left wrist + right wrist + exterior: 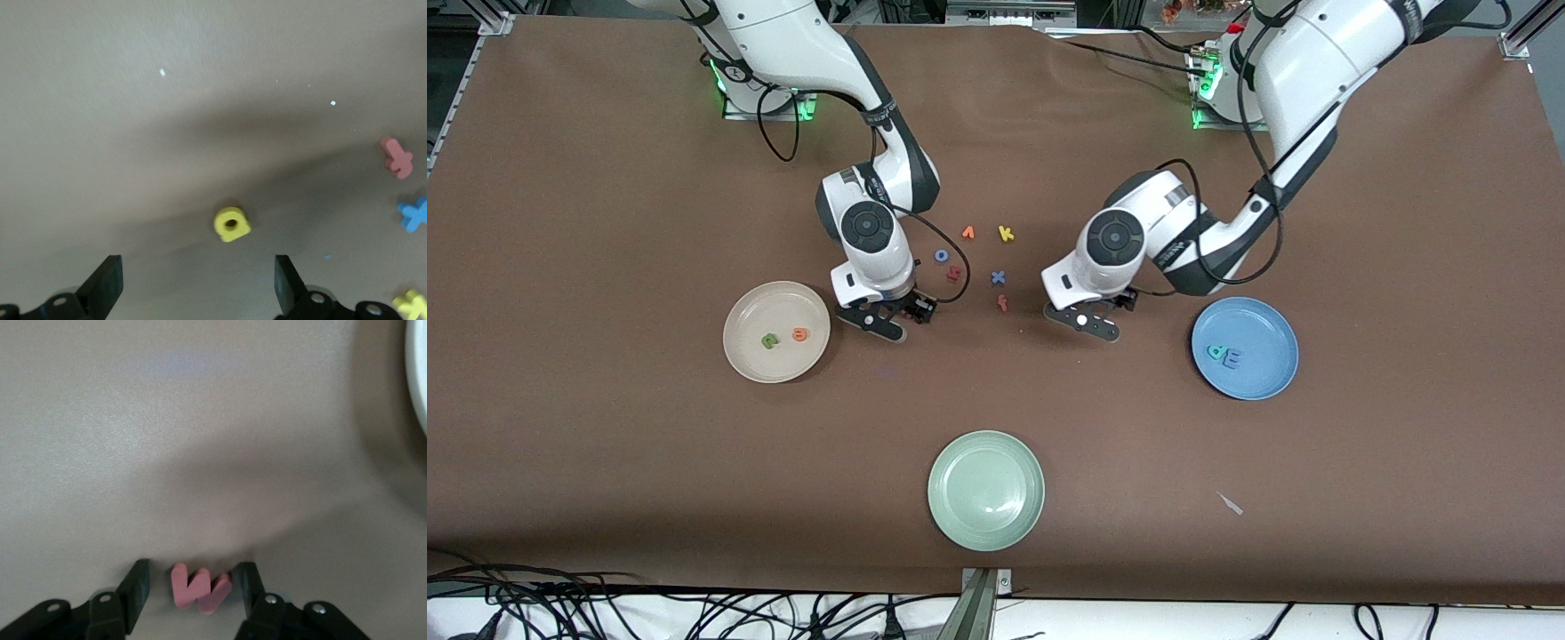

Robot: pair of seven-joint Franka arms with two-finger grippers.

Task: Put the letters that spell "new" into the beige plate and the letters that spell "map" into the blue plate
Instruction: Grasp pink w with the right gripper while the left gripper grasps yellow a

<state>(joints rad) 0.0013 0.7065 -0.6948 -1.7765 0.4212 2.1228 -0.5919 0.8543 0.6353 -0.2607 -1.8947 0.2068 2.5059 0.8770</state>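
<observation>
Matte brown tabletop; left end effector (197, 287) wide open over foam a (231, 223); right end effector (193, 590) brackets foam w (199, 587).

Matt foam w (199, 588), matt brown table (605, 462)

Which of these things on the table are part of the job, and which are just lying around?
In the job:
beige plate with green n and orange e
pink w, between the right gripper fingers
blue plate with p and m
yellow a, under the open left gripper

Lying about:
green plate
k
x
o
</observation>
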